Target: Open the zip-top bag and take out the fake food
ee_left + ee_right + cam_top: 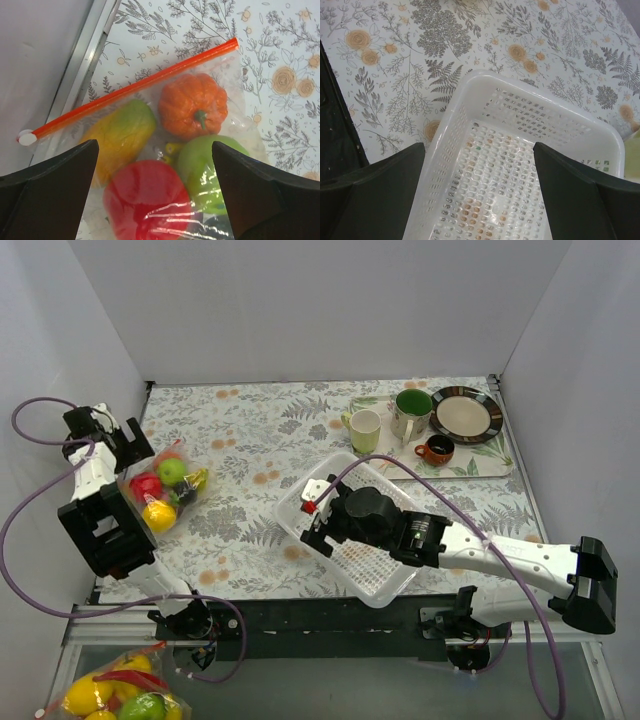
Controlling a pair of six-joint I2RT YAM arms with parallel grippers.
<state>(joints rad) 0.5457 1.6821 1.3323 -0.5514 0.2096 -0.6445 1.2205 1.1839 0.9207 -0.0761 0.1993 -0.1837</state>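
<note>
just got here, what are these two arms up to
The left gripper hovers open over the zip-top bag at the left side of the table. The bag's red zip strip looks closed along its whole length, with the fake food inside. The right gripper hangs open above the white basket, holding nothing. The bag is not yet opened and no food is out.

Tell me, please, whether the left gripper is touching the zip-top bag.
Cannot tell. In the left wrist view the open left gripper frames the zip-top bag, but neither contact nor gap shows plainly.
</note>
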